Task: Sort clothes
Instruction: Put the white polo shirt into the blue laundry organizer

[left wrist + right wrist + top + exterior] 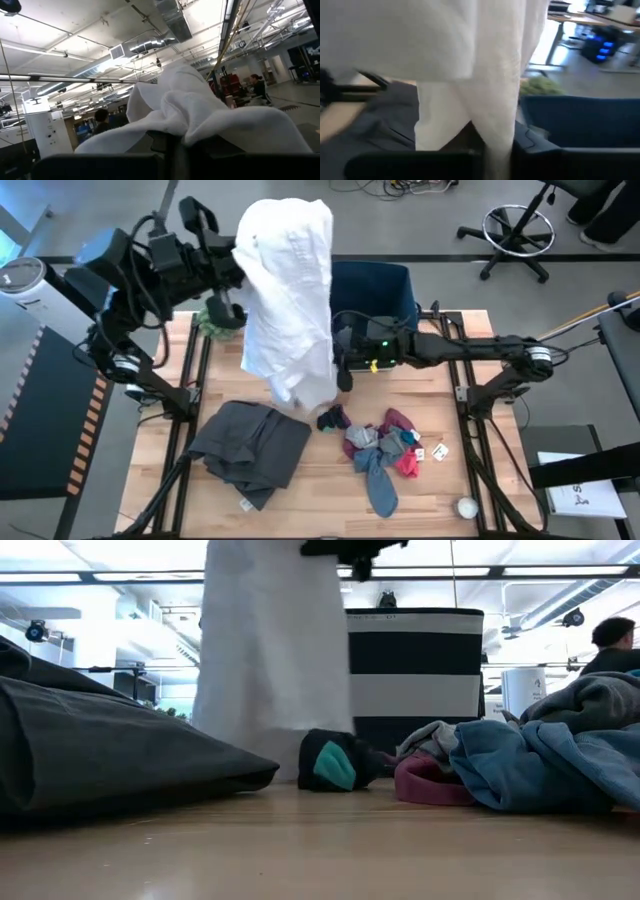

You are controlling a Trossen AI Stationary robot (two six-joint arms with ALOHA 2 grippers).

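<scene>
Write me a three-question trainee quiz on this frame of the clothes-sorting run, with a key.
1. True or false: the left gripper holds the white garment up off the table.
2. Multiple choice: the right gripper has its jaws A) open beside the dark grey garment; B) shut on the white garment's hanging part; C) shut on a sock.
3. Fill in: behind the hanging white garment stands the navy ___.

Key
1. True. Its top is bunched at the shut jaws, and the cloth hangs down to the table.
2. B. In the right wrist view the cloth runs down between the jaws.
3. Bin.
</scene>
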